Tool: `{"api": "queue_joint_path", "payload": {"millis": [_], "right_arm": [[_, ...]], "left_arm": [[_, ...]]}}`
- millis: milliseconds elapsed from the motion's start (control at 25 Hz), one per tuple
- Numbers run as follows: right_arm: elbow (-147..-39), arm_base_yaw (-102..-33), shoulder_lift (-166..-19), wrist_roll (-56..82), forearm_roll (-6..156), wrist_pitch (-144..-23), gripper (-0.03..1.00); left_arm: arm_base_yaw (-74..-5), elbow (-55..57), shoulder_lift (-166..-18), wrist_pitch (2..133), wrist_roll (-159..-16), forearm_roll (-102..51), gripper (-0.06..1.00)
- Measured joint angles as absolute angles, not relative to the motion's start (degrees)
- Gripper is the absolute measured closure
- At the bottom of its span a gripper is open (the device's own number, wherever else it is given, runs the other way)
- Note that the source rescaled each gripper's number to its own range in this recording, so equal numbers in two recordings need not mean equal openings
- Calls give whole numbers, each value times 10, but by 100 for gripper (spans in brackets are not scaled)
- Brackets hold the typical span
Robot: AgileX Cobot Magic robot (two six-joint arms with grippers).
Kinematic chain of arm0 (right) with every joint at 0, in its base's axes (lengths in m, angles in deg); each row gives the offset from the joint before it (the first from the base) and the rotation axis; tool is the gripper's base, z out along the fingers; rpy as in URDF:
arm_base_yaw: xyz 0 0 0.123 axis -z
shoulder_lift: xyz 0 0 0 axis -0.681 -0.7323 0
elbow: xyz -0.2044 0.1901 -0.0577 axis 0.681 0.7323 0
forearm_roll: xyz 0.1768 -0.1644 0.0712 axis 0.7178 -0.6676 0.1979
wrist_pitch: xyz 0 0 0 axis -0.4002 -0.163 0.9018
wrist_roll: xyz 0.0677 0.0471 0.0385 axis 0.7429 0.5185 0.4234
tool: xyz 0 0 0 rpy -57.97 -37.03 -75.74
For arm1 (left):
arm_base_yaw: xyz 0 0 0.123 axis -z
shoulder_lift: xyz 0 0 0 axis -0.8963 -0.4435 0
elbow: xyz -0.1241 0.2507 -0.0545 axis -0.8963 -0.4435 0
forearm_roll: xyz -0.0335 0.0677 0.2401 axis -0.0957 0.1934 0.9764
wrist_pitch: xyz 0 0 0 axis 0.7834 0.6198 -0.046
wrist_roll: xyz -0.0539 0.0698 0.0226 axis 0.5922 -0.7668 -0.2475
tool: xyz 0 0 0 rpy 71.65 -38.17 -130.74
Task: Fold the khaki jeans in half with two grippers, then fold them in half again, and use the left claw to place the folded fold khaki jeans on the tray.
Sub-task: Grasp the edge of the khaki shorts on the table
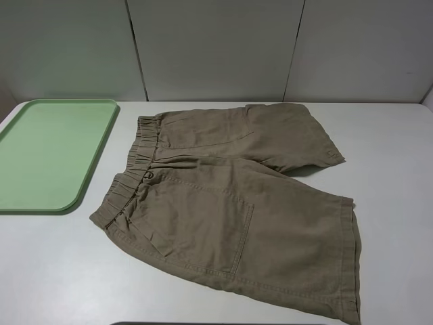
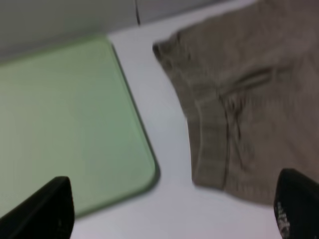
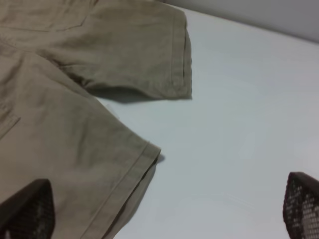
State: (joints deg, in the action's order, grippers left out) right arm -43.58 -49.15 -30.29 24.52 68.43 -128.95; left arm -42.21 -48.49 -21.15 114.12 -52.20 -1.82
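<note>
My black left claw (image 2: 172, 209) and right claw (image 3: 164, 206) gape empty; uneven pinches on the tan cotton shorts (image 1: 230, 203), waistband (image 1: 132, 172) toward nine o'clock, could skew the fold.

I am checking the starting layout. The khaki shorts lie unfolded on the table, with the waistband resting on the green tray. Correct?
Not quite. The shorts lie unfolded on the table, but the waistband lies beside the green tray, not on it: the left wrist view shows bare table between them.
</note>
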Motion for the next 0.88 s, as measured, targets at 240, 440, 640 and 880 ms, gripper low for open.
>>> {"api": "queue_joint_path", "payload": {"millis": [240,440,640,880], "right_arm": [[-469,-492,-423,175,731,-1196,-3],[-477,-492,-495,111,796,-1134,-3],[-477,-492,-547,65,835,-1093,-3],[-477,-492,-631,6,835,-1081,-3]], "left_arm": [[-422,-484,-319,1050,-536,-17,2],[-422,-452,-407,1014,-538,-18,2],[-422,-402,-515,982,-538,-18,2],[-422,-369,-648,982,-550,-18,2]]}}
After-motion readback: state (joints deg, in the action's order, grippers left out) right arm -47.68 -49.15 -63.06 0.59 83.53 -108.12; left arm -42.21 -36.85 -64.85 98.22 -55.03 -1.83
